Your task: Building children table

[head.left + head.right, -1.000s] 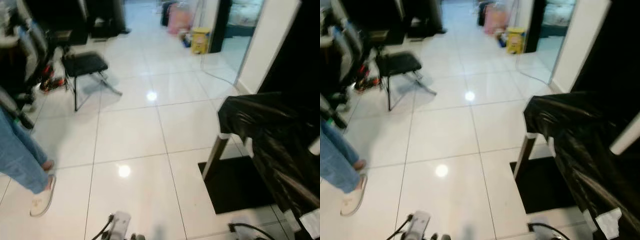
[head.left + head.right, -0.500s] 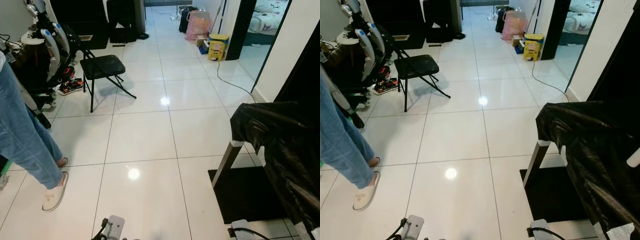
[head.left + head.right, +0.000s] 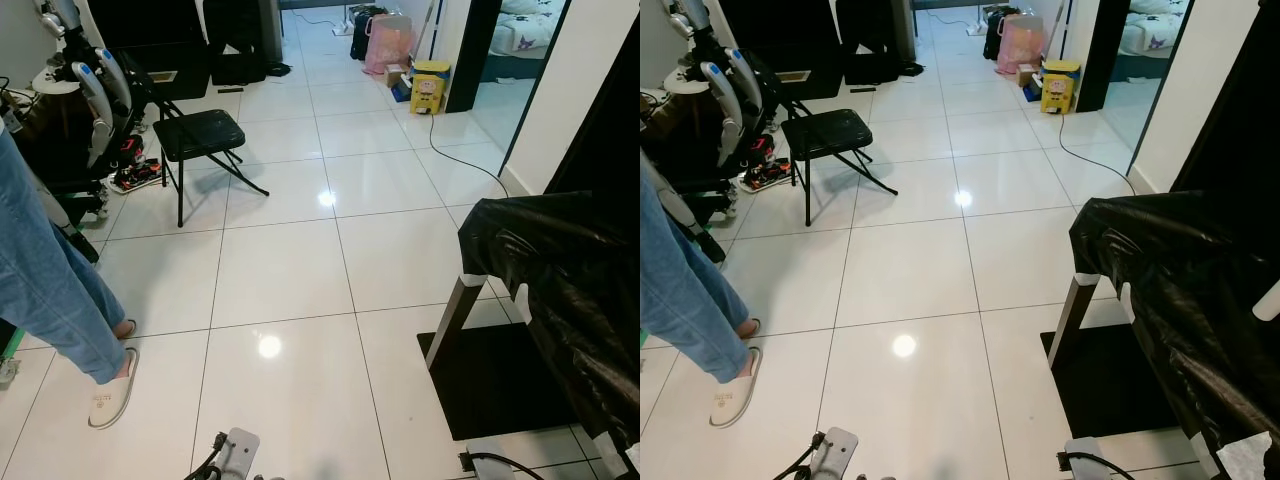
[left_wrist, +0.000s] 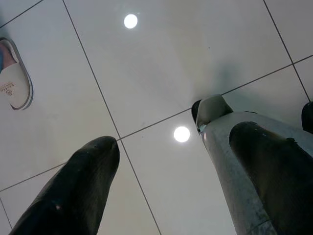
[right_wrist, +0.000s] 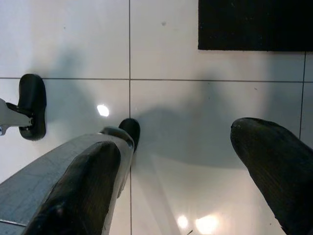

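Hanging idle, left tool (image 4: 178,176) well apart from black-wrapped table (image 3: 560,290)

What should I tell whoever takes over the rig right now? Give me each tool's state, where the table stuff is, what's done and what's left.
Left tool: open, holding nothing, hanging over the white tile floor.
Right tool: open, holding nothing, above the floor near a black mat.
Job's things: no children's table parts can be picked out. A bulky item wrapped in black plastic stands on the robot's right over the mat; what it holds cannot be told.
Nearby: a person's leg and slipper on the left, a black folding chair ahead.
Done: nothing visible. Left: the whole build.
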Robot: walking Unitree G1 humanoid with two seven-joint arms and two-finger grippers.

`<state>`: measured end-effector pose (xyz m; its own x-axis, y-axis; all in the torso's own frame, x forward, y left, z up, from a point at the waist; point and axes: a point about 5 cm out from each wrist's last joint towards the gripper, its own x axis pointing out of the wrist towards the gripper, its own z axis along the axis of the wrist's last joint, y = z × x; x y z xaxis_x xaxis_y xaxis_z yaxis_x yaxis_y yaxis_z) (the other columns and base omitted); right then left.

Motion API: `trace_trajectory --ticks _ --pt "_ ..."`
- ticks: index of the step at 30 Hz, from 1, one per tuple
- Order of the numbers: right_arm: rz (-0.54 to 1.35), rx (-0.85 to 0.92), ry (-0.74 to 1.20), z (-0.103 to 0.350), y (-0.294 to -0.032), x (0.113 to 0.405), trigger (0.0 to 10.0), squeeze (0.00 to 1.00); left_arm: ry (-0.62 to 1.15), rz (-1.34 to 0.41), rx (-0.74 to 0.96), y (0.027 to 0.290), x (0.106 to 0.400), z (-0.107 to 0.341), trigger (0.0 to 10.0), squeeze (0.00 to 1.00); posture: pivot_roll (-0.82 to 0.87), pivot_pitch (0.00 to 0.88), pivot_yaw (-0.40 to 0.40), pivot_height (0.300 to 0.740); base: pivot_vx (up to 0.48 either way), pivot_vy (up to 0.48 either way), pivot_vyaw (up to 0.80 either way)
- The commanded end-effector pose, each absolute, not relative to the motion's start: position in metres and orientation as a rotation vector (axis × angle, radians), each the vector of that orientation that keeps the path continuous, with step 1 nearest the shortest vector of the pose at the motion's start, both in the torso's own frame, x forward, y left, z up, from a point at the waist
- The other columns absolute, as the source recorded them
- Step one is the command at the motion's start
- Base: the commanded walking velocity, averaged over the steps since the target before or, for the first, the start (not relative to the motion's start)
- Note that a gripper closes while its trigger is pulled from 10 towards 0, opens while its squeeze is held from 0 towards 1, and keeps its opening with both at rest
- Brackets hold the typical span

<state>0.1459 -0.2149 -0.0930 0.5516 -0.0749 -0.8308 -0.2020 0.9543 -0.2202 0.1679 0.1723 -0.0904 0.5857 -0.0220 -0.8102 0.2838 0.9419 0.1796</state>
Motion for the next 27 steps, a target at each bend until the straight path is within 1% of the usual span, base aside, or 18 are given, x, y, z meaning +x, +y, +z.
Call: trace_trajectory --ticks 1,6,11,14,27 --pt "0.087 -0.304 1.009 -0.096 -0.212 0.141 10.0 0.00 0.963 -0.198 0.290 0.174 0.165 -0.092 10.0 0.00 0.04 0.041 0.027 0.740 0.000 0.000 0.00" --pt "0.096 -0.301 1.010 -0.096 -0.209 0.141 10.0 0.00 0.967 -0.177 0.278 0.179 0.164 -0.092 10.0 0.00 0.05 0.051 0.025 0.740 0.000 0.000 0.00" --pt "0.106 -0.305 1.009 -0.096 -0.206 0.144 10.0 0.00 0.984 -0.171 0.268 0.179 0.157 -0.095 10.0 0.00 0.05 0.054 0.025 0.740 0.000 0.000 0.00" --pt "0.098 -0.270 0.990 -0.095 -0.203 0.147 10.0 0.00 0.994 -0.171 0.261 0.177 0.153 -0.097 10.0 0.00 0.05 0.061 0.025 0.740 0.000 0.000 0.00" --pt "0.094 -0.290 1.009 -0.096 -0.205 0.143 10.0 0.00 0.983 -0.183 0.260 0.175 0.158 -0.095 10.0 0.00 0.04 0.067 0.034 0.740 0.000 0.000 0.00"
